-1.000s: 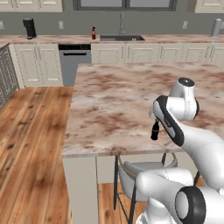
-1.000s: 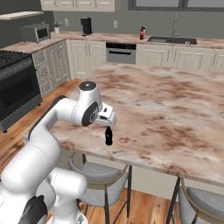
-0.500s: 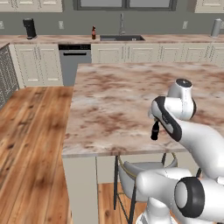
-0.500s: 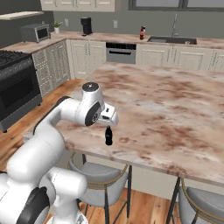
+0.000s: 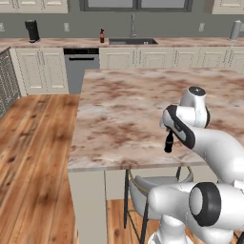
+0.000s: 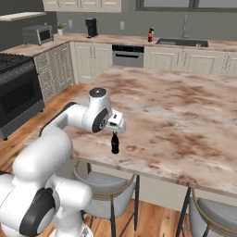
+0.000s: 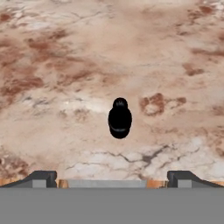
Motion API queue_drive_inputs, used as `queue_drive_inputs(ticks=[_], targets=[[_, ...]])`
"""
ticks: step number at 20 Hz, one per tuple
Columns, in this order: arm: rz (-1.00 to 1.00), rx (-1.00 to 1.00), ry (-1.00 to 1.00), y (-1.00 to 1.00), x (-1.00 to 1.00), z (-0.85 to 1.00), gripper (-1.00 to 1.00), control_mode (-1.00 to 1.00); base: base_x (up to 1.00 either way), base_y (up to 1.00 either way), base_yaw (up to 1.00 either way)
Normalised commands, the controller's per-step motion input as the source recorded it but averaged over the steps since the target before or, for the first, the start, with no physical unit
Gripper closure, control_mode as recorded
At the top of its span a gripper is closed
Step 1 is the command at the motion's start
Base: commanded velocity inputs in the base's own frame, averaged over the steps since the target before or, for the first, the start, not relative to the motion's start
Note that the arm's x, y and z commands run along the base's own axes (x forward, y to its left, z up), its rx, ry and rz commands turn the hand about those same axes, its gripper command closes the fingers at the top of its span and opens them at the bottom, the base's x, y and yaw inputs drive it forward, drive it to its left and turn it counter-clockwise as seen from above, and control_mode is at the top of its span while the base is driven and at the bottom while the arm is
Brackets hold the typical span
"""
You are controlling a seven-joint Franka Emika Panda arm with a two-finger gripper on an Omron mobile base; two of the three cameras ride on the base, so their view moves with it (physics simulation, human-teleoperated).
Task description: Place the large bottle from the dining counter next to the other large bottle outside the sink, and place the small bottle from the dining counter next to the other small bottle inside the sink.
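The small bottle (image 5: 168,142) (image 6: 115,145) (image 7: 119,118), all black, stands upright on the dining counter (image 5: 124,109) (image 6: 185,115) near its front edge. My gripper (image 5: 167,132) (image 6: 114,131) (image 7: 112,177) hangs above and short of it, open, with the fingertips (image 7: 42,177) wide apart and nothing between them. The other large bottle (image 5: 101,35) (image 6: 150,35), reddish with a dark top, stands on the wall countertop just left of the sink (image 5: 132,42) (image 6: 180,42). The large bottle from the dining counter and the other small bottle are out of view.
A stool (image 5: 143,188) (image 6: 104,187) is tucked under the counter edge below the arm, and a second stool (image 6: 210,217) is to its right. A coffee maker (image 5: 32,30) (image 6: 91,27), a microwave (image 6: 37,34) and a stove (image 6: 16,88) line the walls.
The arm's upper links have shifted slightly. The gripper stays open above and short of the small bottle, which has not moved.
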Motion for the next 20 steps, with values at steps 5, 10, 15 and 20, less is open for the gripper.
queue_drive_inputs(ticks=[5,10,15,20], targets=[[0.0,0.0,0.0,-0.03,0.15,-0.13,-1.0,-1.0,0.0,0.0,0.0],[0.0,0.0,0.01,-0.05,0.17,-0.19,-1.0,-1.0,0.0,0.0,0.0],[0.0,0.0,0.01,-0.03,0.15,-0.16,-1.0,-1.0,0.0,0.0,0.0],[0.0,0.0,0.01,-0.07,0.05,-0.06,-1.0,-1.0,0.0,0.0,0.0]])
